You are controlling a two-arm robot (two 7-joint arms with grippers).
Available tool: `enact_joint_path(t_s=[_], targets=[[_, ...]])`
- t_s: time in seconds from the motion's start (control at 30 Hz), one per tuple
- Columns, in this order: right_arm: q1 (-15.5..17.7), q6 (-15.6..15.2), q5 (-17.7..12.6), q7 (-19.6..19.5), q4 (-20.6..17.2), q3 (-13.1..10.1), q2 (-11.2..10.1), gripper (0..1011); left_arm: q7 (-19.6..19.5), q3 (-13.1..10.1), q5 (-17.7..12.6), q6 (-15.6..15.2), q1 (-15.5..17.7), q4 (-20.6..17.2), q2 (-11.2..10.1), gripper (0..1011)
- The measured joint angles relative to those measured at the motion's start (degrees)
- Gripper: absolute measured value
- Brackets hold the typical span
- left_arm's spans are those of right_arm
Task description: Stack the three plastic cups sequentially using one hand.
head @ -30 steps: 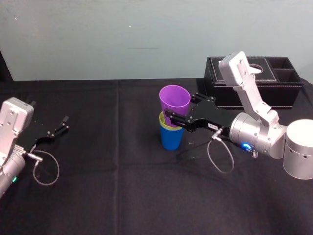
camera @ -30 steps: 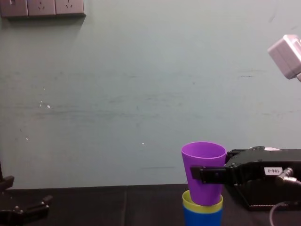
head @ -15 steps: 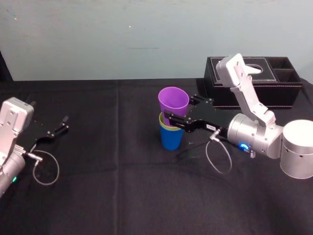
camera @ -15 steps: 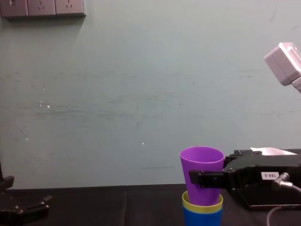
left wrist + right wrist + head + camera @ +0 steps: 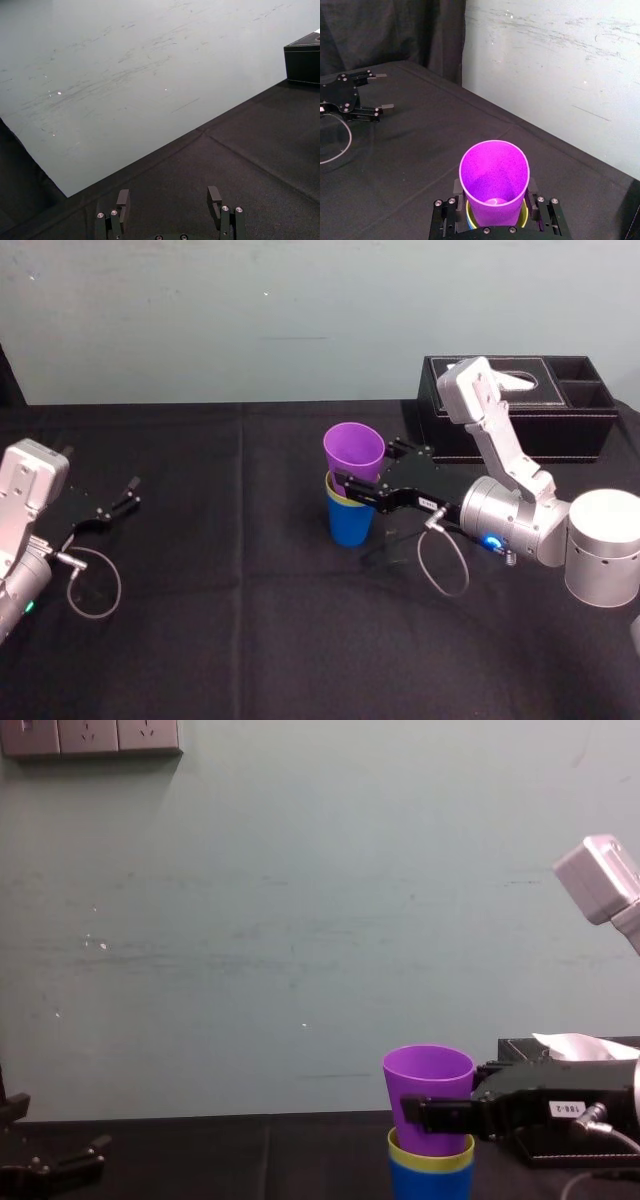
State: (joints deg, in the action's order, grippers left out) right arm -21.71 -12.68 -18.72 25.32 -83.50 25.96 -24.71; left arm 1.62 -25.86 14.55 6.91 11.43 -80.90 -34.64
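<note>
The purple cup (image 5: 354, 448) sits partway inside the lime yellow-green cup (image 5: 336, 495), which is nested in the blue cup (image 5: 350, 526) on the black table. My right gripper (image 5: 360, 475) reaches in from the right and is shut on the purple cup, one finger on each outer side of it. In the right wrist view the purple cup (image 5: 494, 177) stands upright between the fingers (image 5: 457, 188), with the yellow-green rim (image 5: 524, 216) just below. From the chest, the purple cup (image 5: 428, 1082) rises out of the yellow-green cup (image 5: 430, 1152) and the blue cup (image 5: 430, 1183). My left gripper (image 5: 128, 492) rests open at the far left.
A black tissue box (image 5: 520, 408) with side compartments stands at the back right, behind my right arm. A pale wall closes the table's far edge. Loose cable loops hang by both wrists. Bare black cloth lies between the stack and my left gripper (image 5: 168, 196).
My right gripper has lowered the purple cup deeper into the yellow-green cup and shifted slightly left. The left arm has not moved.
</note>
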Motion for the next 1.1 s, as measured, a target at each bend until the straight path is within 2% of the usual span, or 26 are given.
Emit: enact_joint_path(t_s=[0.4, 0.5, 0.53, 0.67, 0.73, 0.8, 1.1], targets=[[0.0, 0.3, 0.1, 0.1, 0.4, -0.1, 0.1, 722, 0.0, 0.0, 0.0, 0.0, 0.0, 0.0, 0.0, 1010], [0.0, 0.3, 0.1, 0.1, 0.3, -0.1, 0.1, 760, 0.0, 0.0, 0.0, 0.0, 0.0, 0.0, 0.0, 1010], [0.0, 0.2, 0.1, 0.1, 0.3, -0.1, 0.1, 811, 0.0, 0.0, 0.0, 0.0, 0.0, 0.0, 0.0, 1010], [0.0, 0.2, 0.1, 0.1, 0.2, -0.1, 0.1, 876, 0.0, 0.0, 0.0, 0.0, 0.0, 0.0, 0.0, 1010], [0.0, 0.2, 0.1, 0.1, 0.2, -0.1, 0.1, 959, 0.0, 0.0, 0.0, 0.0, 0.0, 0.0, 0.0, 1010], [0.0, 0.2, 0.0, 0.1, 0.2, -0.1, 0.1, 1000, 0.0, 0.0, 0.0, 0.0, 0.0, 0.0, 0.0, 1010], [0.0, 0.1, 0.0, 0.1, 0.1, -0.1, 0.0, 1000, 0.0, 0.0, 0.0, 0.0, 0.0, 0.0, 0.0, 1010]])
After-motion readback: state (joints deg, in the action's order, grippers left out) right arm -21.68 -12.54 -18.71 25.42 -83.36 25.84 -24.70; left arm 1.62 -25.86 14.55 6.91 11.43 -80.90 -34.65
